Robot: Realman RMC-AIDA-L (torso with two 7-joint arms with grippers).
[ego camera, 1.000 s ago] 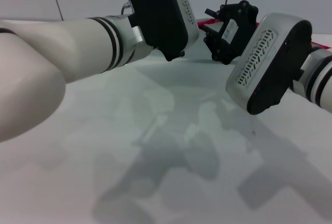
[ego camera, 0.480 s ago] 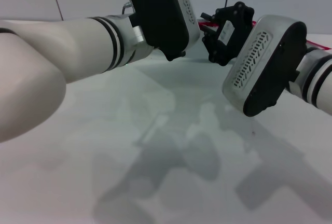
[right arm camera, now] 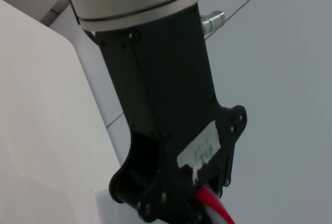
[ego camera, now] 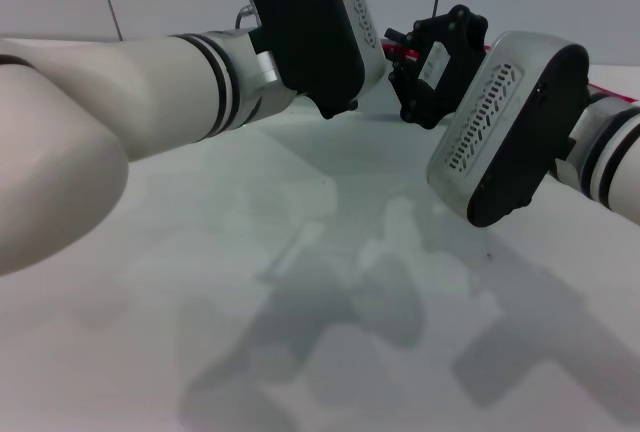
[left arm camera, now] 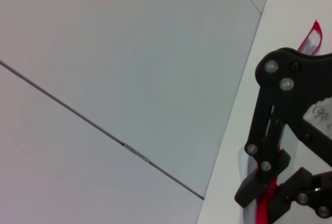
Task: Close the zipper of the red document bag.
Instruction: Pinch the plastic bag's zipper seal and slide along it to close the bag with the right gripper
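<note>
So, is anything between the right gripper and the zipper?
Nothing visible does: the right gripper has the zipper pinched between its fingers. The left gripper sits at the same red strip close by.

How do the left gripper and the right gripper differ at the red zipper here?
The right gripper has its jaws shut on the zipper; the left gripper also has its jaws shut on the zipper, the red strip emerging beneath it. In the head view the right gripper shows beyond its wrist, while the left gripper is hidden behind its own wrist housing. Both are black and sit at the same strip.
</note>
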